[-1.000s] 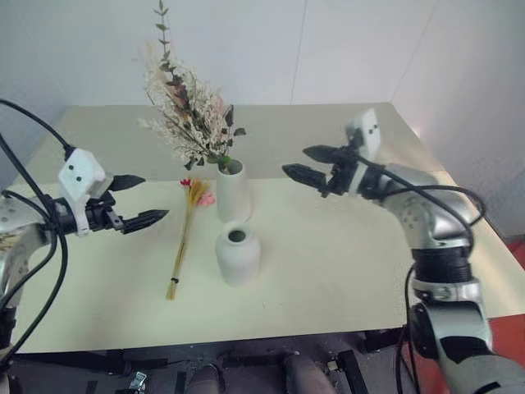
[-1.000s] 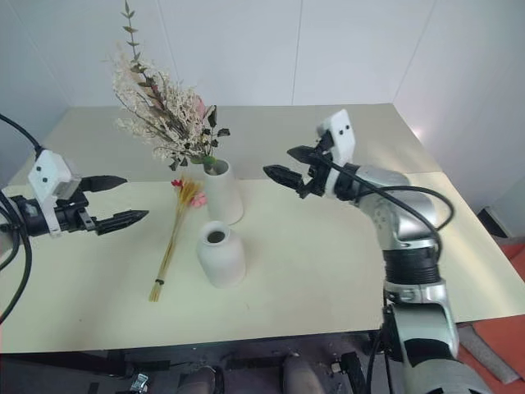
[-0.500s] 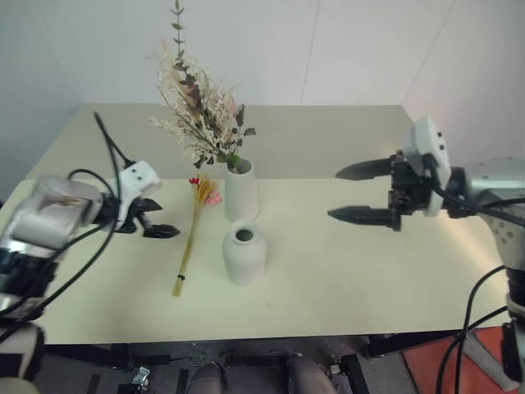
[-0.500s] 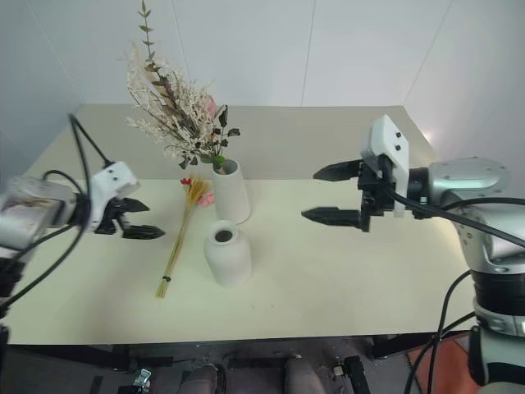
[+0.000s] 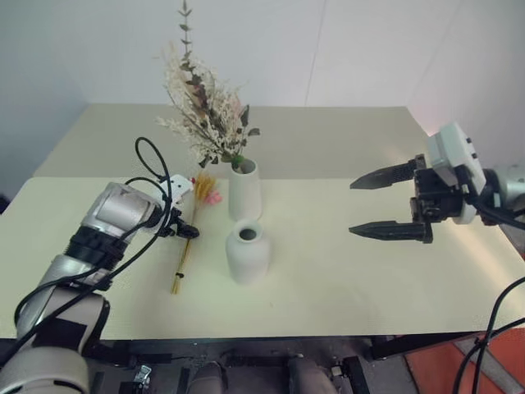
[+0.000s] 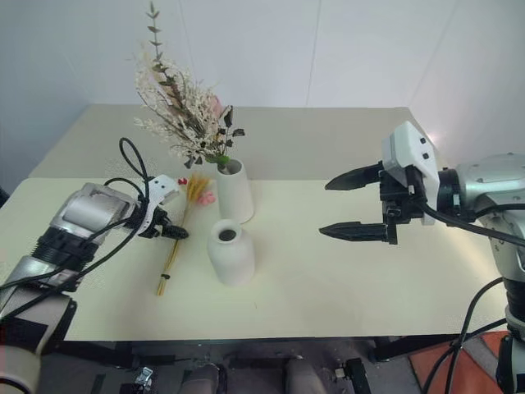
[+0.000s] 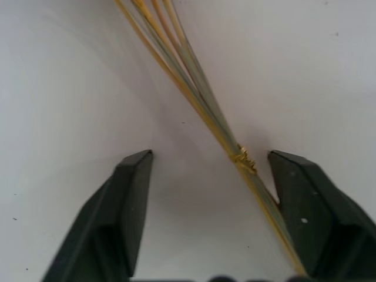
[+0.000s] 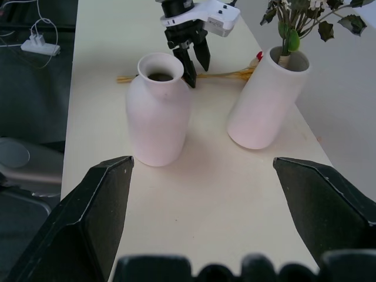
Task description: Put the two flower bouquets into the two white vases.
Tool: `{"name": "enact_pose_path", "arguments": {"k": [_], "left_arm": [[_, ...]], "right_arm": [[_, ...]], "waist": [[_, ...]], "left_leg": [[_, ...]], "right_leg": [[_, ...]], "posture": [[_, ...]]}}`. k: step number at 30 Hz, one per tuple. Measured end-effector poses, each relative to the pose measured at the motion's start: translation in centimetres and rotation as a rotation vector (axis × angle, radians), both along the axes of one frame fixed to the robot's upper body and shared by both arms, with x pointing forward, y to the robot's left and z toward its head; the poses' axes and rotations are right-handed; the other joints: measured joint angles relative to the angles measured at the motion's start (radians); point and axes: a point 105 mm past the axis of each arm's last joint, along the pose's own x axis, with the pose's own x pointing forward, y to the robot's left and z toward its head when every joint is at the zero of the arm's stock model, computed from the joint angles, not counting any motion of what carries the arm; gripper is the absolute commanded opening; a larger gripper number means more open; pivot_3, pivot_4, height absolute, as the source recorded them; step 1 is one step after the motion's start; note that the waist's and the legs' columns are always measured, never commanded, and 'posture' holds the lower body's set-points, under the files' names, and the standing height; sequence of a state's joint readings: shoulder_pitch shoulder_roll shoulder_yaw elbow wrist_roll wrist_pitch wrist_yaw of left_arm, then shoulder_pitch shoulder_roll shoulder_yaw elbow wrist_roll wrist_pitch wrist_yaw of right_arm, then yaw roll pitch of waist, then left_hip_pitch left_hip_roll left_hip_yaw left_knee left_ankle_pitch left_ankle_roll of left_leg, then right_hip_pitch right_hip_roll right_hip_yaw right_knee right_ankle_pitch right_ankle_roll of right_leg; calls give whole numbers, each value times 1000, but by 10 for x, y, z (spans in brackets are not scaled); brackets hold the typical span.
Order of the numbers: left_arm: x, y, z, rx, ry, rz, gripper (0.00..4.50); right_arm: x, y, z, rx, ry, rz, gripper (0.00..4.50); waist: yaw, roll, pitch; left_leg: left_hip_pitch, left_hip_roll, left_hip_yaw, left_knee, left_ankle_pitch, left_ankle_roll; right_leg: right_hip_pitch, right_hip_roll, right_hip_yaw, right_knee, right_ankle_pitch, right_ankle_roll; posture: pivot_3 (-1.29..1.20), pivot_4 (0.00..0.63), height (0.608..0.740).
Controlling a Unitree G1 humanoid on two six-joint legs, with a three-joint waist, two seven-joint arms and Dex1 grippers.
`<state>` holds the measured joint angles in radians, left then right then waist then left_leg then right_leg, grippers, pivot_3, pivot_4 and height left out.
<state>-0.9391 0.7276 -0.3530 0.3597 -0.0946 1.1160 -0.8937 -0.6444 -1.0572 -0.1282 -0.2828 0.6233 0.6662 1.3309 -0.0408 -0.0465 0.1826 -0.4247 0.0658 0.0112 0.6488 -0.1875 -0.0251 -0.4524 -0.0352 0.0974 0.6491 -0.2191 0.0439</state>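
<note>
Left gripper (image 7: 202,170) jaws spread, straddling thin bunch (image 7: 194,103) stems; stems run slantwise between fingers, nearer one. Right gripper (image 5: 392,203) spread, well apart.

On the table (image 5: 344,279) the tall vase (image 5: 244,190) stands behind the squat vase (image 5: 247,252), the two near each other. The bushy bunch (image 5: 205,111) stands in the tall vase. The thin bunch (image 5: 190,233) lies flat on the table, left of both vases, its flower end just beside the tall vase. The left gripper (image 6: 171,231) sits over the thin bunch's stems, one finger on each side. The right gripper (image 5: 385,203) hangs well to the right of the vases.
</note>
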Motion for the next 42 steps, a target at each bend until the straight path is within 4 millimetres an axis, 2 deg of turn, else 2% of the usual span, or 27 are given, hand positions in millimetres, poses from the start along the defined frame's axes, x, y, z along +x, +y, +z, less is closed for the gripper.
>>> {"name": "enact_pose_path", "arguments": {"k": [6,8,11,15,18,20,21,25,26,28,30,35,39,42], "left_arm": [[2,7,1,-19,-4,54,430],[2,10,2,-20,-5,72,35],[1,22,3,-13,-16,136,35],[-3,49,8,-16,-79,257,35],[-19,71,17,-80,-259,286,35],[-29,75,26,-135,-375,261,35],[-37,74,38,-196,-474,238,35],[-73,65,100,-411,-752,140,35],[-84,60,116,-473,-799,95,35],[-104,40,142,-595,-852,-44,35],[-118,21,156,-663,-871,-165,35],[-122,-10,181,-780,-887,-320,35],[-115,-39,198,-890,-886,-444,35],[-107,-57,203,-946,-860,-510,35]], "right_arm": [[-3,-4,-4,-14,17,-1,4500],[-3,-4,-5,-15,21,-1,4500],[-3,-5,-5,-16,17,2,4500],[-2,-9,-10,-18,37,-10,4500],[-1,-15,-19,-18,59,-35,4500],[1,-19,-23,-17,70,-56,4500],[1,-21,-25,-15,72,-62,4500],[2,-26,-29,-5,81,-80,4500],[2,-27,-30,-4,86,-84,4500],[3,-29,-32,-1,91,-88,4500],[4,-30,-32,3,91,-93,4500],[6,-33,-36,8,99,-111,4500],[6,-34,-40,10,105,-126,4500],[5,-34,-42,10,104,-137,4500]], "waist": [[-1,0,0],[-1,0,0],[-6,0,0],[-5,0,0],[-8,0,0],[-4,0,0],[-2,0,0],[8,-1,0],[9,-1,0],[10,-1,0],[8,-1,0],[3,-1,0],[2,-1,0],[-1,-1,0]], "left_leg": [[0,0,0,1,0,0],[0,0,0,1,0,0],[0,0,-1,1,0,0],[0,0,-1,1,0,0],[0,0,-1,1,0,0],[-1,1,-1,1,0,0],[-1,1,-1,1,0,0],[1,1,-1,4,0,0],[4,1,-1,5,0,0],[9,0,-1,6,0,0],[12,-1,0,6,0,0],[17,-1,-1,7,0,0],[19,-1,-1,7,0,0],[19,-1,-2,7,0,0]], "right_leg": [[0,0,0,0,0,0],[0,0,0,0,0,0],[0,0,0,0,0,0],[0,0,0,0,0,0],[0,0,0,0,5,-8],[0,-1,0,0,5,-8],[0,-1,-1,0,5,-9],[5,-1,-2,0,5,-6],[9,-1,-3,-1,1,0],[15,-3,-3,-2,0,1],[18,-4,-2,-3,0,1],[23,-3,-2,-2,0,1],[26,-3,-3,-3,0,1],[26,-3,-2,-4,0,2]], "posture": [[0,150,740],[0,150,740],[0,150,740],[0,150,740],[0,150,740],[0,150,740],[0,150,740],[0,150,740],[0,150,740],[0,150,740],[0,150,740],[0,150,740],[0,150,740],[0,150,740]]}}
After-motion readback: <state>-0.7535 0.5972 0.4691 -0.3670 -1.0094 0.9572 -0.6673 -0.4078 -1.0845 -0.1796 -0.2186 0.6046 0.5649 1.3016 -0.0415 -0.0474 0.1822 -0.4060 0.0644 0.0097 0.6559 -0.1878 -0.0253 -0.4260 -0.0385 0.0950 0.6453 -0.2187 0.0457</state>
